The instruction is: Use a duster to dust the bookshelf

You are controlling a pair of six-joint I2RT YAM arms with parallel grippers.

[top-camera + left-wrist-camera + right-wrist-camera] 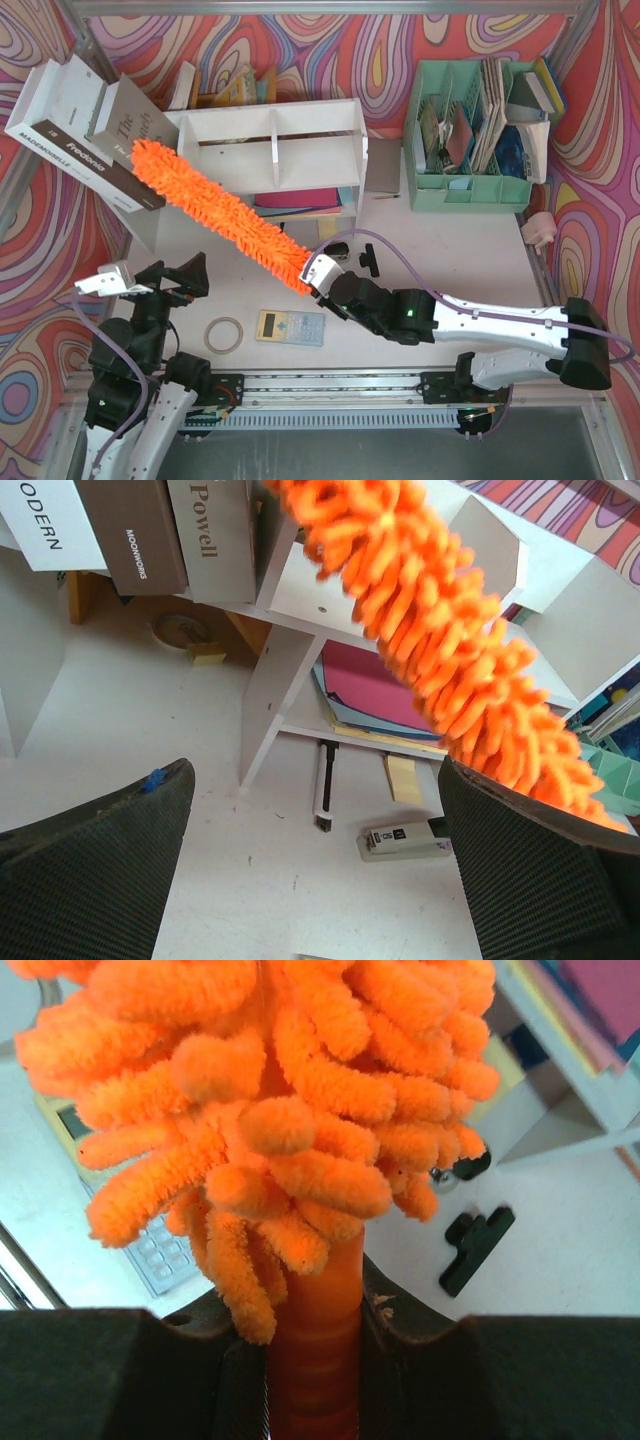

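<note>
Right tool (314, 280) grips duster (220, 208), angled up-left, perhaps touching bookshelf (300, 125).

Head of duster (225, 215): fluffy orange chenille cloth, matt; handle (315, 1360): smooth plastic, slight sheen. White bookshelf (310, 113): smooth matt board. Table (250, 900): matt white, faintly scuffed. On left gripper (315, 770), fingers (95, 875): black, finely cross-hatched, matt.

Duster (225, 215) bright orange, head & handle alike; bookshelf (300, 120) plain white; file organiser (470, 190) mint green; backdrop (400, 40) swirly red, pink, purple, yellow w/ blue bits; table (450, 250) off-white; folder (370, 685) magenta; calculator (290, 327) cream; tape roll (224, 335) tan.
</note>
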